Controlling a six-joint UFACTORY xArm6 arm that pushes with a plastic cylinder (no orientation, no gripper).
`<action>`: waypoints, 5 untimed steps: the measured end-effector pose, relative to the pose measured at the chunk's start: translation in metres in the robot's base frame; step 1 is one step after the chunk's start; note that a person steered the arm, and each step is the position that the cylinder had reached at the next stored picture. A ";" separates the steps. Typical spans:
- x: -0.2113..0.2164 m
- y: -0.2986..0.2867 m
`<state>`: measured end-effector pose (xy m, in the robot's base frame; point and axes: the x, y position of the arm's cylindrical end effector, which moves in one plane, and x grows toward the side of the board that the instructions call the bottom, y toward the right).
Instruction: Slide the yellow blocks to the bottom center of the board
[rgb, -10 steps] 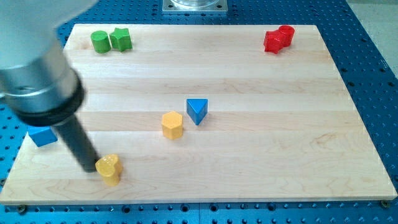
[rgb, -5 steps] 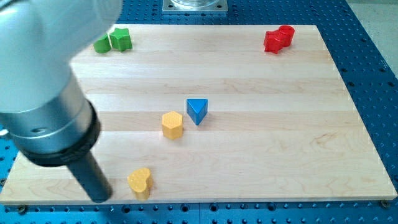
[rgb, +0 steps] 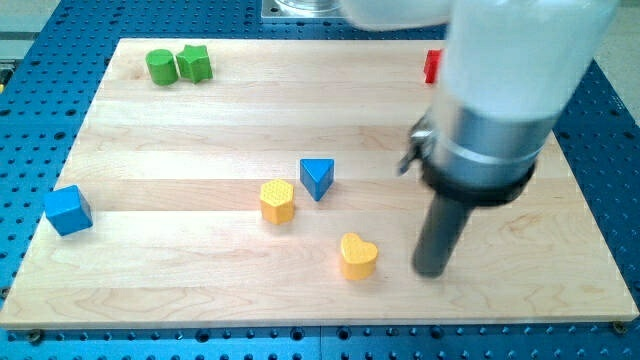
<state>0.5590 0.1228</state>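
A yellow heart-shaped block (rgb: 358, 255) lies near the view's bottom centre of the wooden board (rgb: 200, 290). A yellow hexagonal block (rgb: 277, 200) sits up and to its left, near the middle. My tip (rgb: 430, 271) rests on the board just right of the yellow heart, a small gap between them. The arm's grey body fills the view's upper right.
A blue triangular block (rgb: 317, 178) stands just right of the yellow hexagon. A blue cube (rgb: 68, 210) sits at the left edge. A green cylinder (rgb: 159, 66) and green star (rgb: 194, 63) are top left. A red block (rgb: 432, 66) is mostly hidden behind the arm.
The yellow heart has slid right from the lower left to the bottom centre. My tip has moved from its left side to its right side. The blue cube shows again.
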 end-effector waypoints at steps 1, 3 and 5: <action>-0.010 -0.045; -0.008 -0.069; -0.071 -0.115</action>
<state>0.4878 0.0081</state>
